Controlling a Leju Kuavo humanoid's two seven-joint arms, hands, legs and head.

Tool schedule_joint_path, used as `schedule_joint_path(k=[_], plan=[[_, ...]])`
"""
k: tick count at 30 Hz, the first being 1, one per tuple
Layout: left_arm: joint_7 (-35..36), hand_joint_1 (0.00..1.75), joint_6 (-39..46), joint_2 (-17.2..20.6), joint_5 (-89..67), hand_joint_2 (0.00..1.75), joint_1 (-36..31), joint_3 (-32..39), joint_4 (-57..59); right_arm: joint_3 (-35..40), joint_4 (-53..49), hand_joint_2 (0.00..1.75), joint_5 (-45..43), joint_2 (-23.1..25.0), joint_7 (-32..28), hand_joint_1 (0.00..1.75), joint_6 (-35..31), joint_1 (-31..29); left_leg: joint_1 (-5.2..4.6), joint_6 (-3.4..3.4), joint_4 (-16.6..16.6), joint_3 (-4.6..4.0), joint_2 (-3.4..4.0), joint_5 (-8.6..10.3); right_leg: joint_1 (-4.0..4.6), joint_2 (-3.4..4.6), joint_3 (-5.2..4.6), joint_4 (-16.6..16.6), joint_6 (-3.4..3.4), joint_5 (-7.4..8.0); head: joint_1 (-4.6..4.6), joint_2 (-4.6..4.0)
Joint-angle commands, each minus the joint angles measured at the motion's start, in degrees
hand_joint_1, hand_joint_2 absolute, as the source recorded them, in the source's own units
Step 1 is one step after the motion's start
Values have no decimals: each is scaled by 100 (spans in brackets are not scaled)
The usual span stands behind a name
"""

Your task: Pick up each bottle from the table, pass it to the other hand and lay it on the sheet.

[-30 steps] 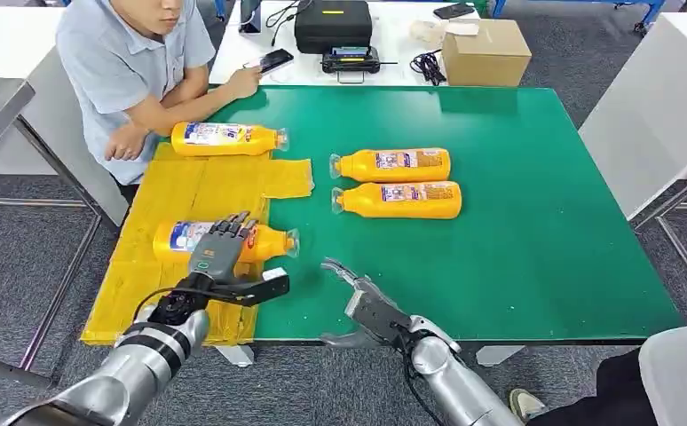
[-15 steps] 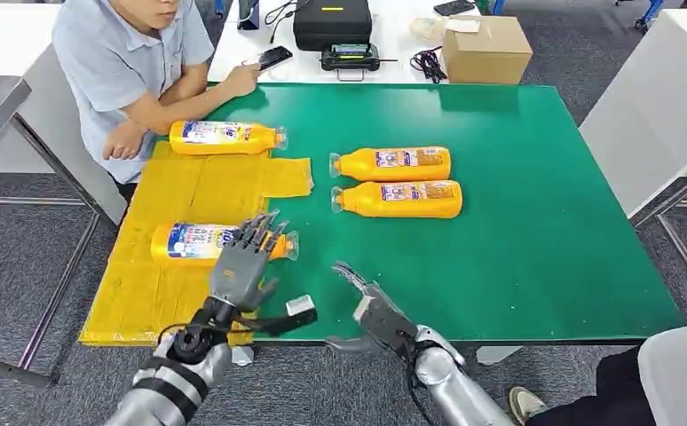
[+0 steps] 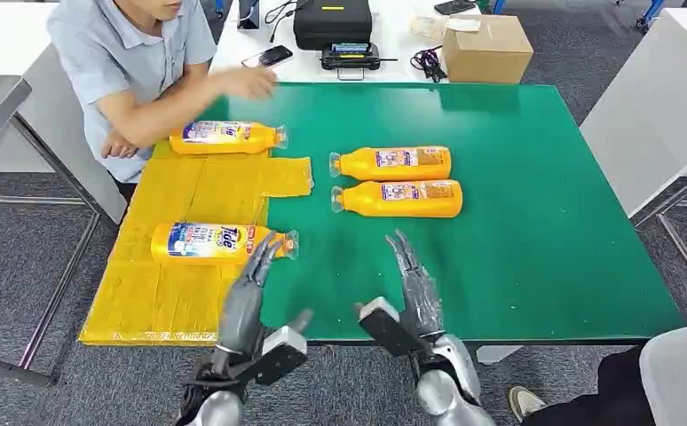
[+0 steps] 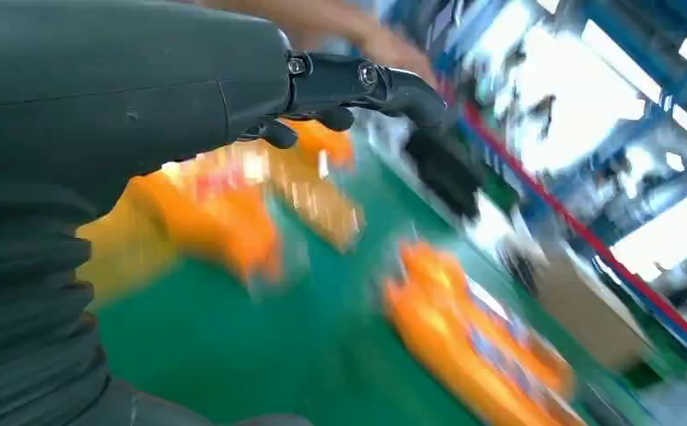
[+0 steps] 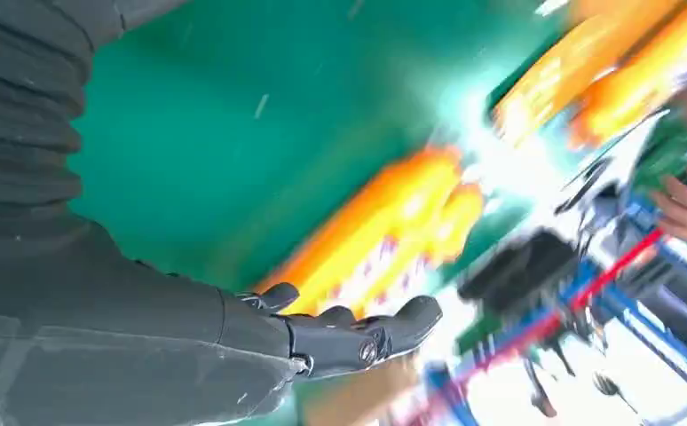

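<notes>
Both the left hand (image 3: 247,293) and right hand (image 3: 417,286) hover empty, fingers extended, near 2 bottles (image 3: 397,182) on the green table (image 3: 544,222).

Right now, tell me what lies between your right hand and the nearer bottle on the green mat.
Head view: only bare green mat between the right hand and the nearer bottle.

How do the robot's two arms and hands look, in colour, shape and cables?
Both arms are silver metal tubes with rounded joints. The left hand and the right hand have grey palm covers and slim, darker metallic fingers. A grey box-shaped block sits at each wrist, and thin black cables run along the forearms. In the wrist views the hand covers look dark grey and ribbed.
</notes>
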Motion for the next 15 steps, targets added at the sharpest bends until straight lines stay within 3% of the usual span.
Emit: schedule_joint_path(k=[1, 6, 15], plan=[[-161, 0, -428, 217, 1085, 175, 374, -470, -465, -147, -210, 175, 1601, -899, 1024, 0, -10, 78, -2, -5, -3, 25, 0, -9, -1, -4, 25, -1, -9, -10, -4, 0], [-171, 0, -405, 203, 1198, 175, 343, -522, -588, -258, 323, 175, 1949, -1107, 1297, 0, 54, -225, -3, -6, 1, 25, 3, -12, 1, -1, 29, -2, -11, -8, 0, 0], [-235, 0, -424, 194, 1335, 175, 325, -519, -617, -259, 401, 175, 1911, -1101, 1341, 0, 161, -272, -2, -3, -5, 19, 9, -6, 2, 5, 19, -6, -7, -1, -4, 0]])
